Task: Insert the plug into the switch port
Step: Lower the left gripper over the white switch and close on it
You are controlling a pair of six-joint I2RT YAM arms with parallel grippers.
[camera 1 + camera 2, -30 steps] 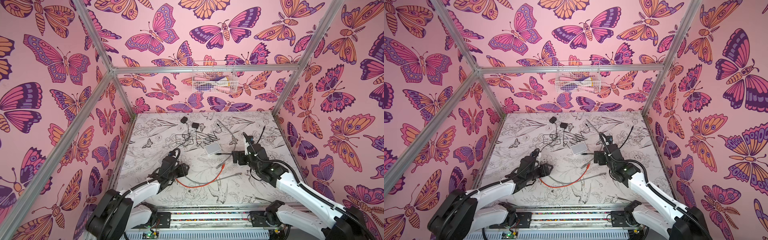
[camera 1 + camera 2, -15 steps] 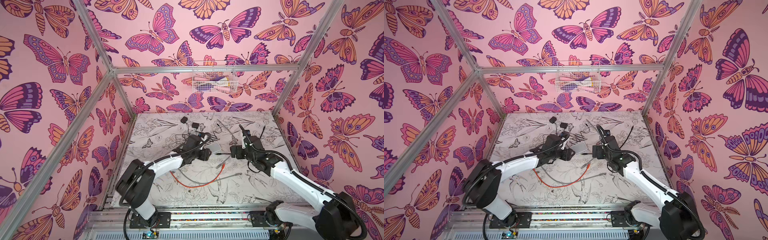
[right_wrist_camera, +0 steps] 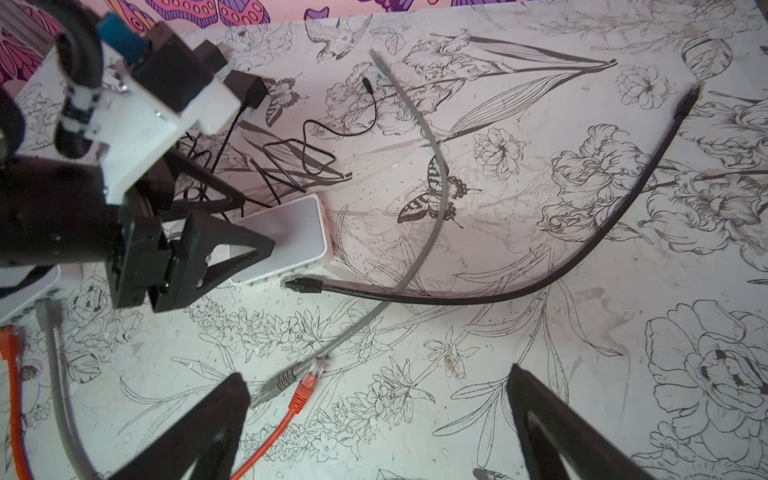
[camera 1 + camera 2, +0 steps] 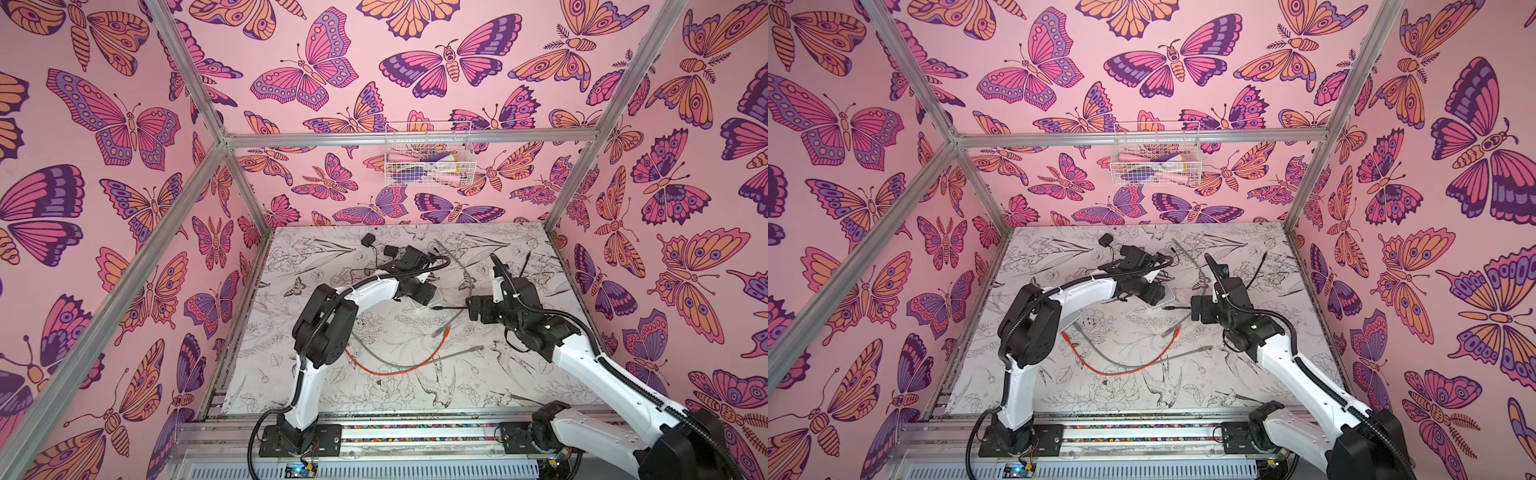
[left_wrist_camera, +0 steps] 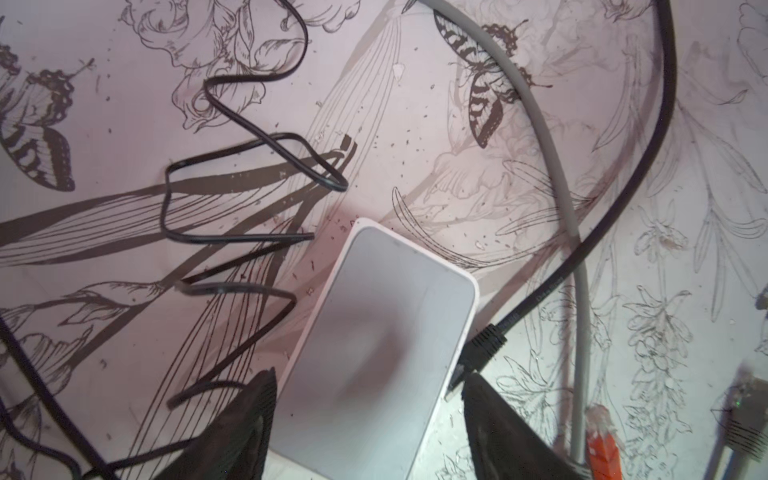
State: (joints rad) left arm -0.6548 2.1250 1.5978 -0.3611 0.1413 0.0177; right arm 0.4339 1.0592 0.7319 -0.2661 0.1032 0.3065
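The white switch (image 5: 382,332) lies flat mid-table, seen in both top views (image 4: 437,296) and in the right wrist view (image 3: 291,232). My left gripper (image 5: 370,376) is open and straddles the switch, one finger (image 5: 241,424) on each side, with a gap at the plug side. The black cable's plug (image 3: 303,285) lies on the table just off the switch's port face (image 5: 482,345), not inserted. My right gripper (image 3: 376,374) is open and empty, hovering right of the plug (image 4: 473,309), with the black cable running away behind it.
A grey cable plug (image 3: 274,384) and an orange cable plug (image 3: 305,384) lie side by side near my right gripper's finger. The orange cable (image 4: 399,368) loops toward the front. A thin black cord with power adapters (image 4: 368,240) lies behind the switch. A wire basket (image 4: 428,158) hangs on the back wall.
My left arm has swung from the table's front left up to the switch and its jaws have widened around it. The right gripper has stayed almost where it was.
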